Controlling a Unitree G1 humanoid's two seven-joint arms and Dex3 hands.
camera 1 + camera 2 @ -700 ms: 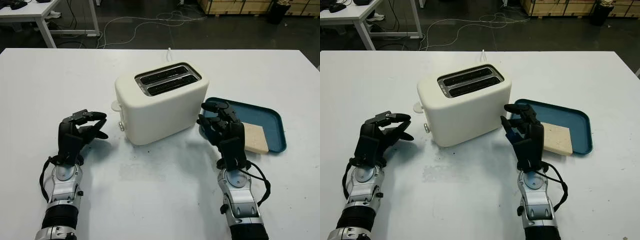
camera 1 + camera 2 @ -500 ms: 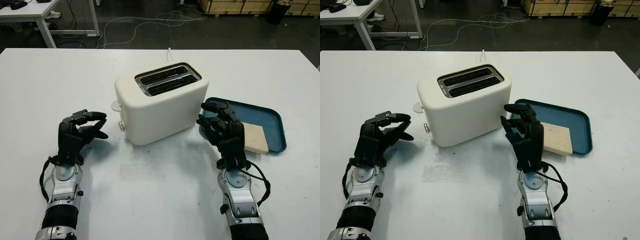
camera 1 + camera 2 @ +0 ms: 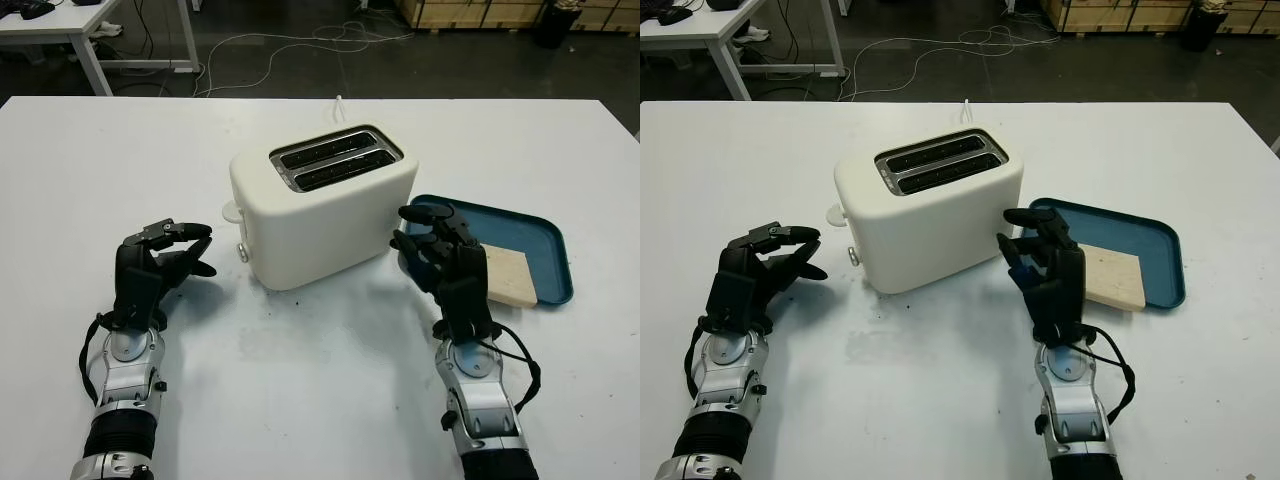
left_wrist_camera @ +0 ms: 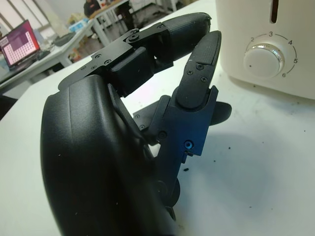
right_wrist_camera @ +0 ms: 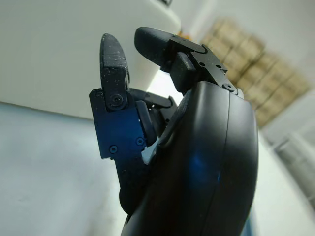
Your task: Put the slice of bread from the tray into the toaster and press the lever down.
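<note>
Meanwhile the right hand (image 3: 440, 255), fingers curled and holding nothing, is hovering between the cream two-slot toaster (image 3: 322, 203) and the pale bread slice (image 3: 506, 275) lying in the blue plastic tray (image 3: 520, 225); the left hand (image 3: 155, 265), likewise curled and holding nothing, is sitting at the toaster's eight o'clock.

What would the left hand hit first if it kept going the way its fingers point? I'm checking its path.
Probably the toaster: the left hand, holding nothing, points at its dial end, with bare table between. Depth is uncertain.
</note>
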